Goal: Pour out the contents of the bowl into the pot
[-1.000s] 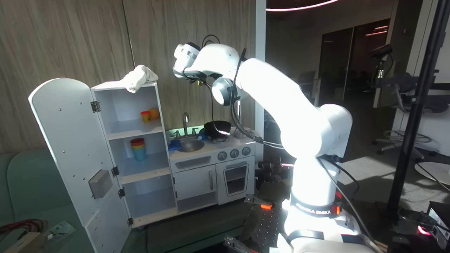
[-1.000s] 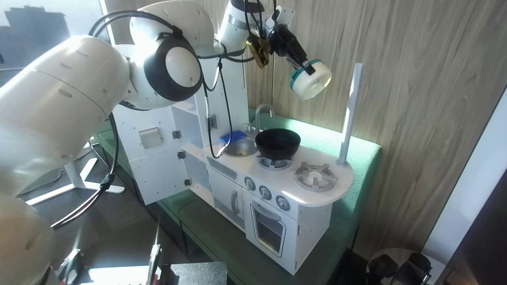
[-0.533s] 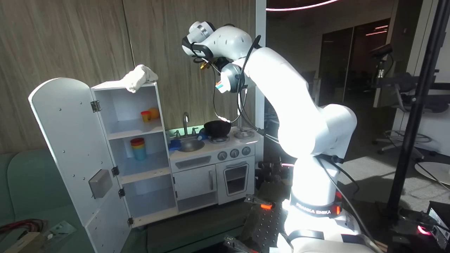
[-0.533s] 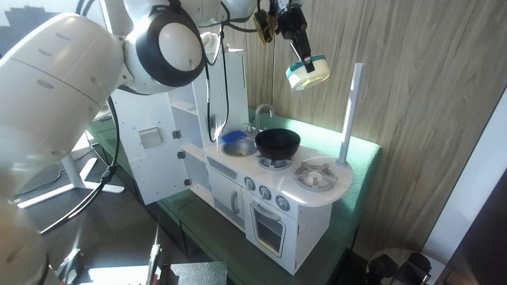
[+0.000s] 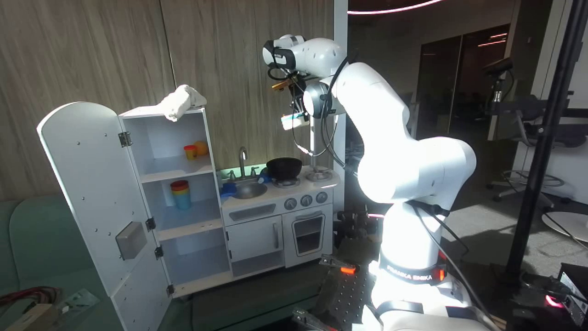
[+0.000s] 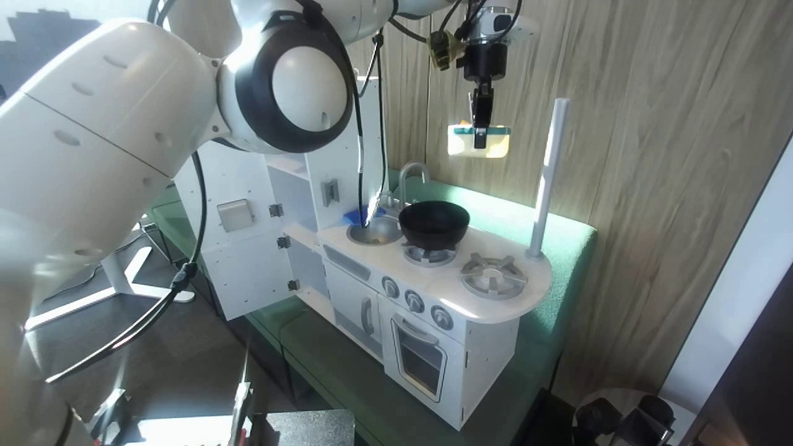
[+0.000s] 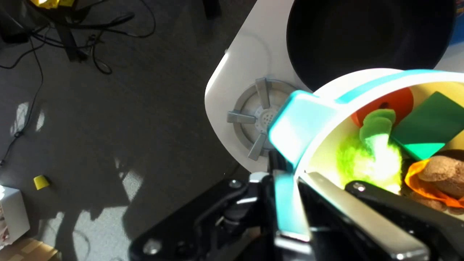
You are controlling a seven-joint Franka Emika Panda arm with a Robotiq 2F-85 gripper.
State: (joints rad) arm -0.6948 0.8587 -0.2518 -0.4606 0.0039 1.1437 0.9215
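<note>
Free air is left between the bowl (image 6: 495, 145), held high up in the tool (image 6: 479, 135), and the pot (image 6: 433, 226) below, seen in both exterior views. Low along the front edge of the worktop (image 6: 446, 288), room is left too, but higher up that side is filled by the arm (image 5: 381, 124). At the back corner by the round end, the way is blocked by a tall post (image 6: 549, 179); along the back edge, by a tap (image 5: 242, 165) and the wooden wall (image 6: 650, 155). The other end is blocked by a cupboard (image 6: 337, 145). A cable loop (image 6: 360, 148) is hung below the arm.
</note>
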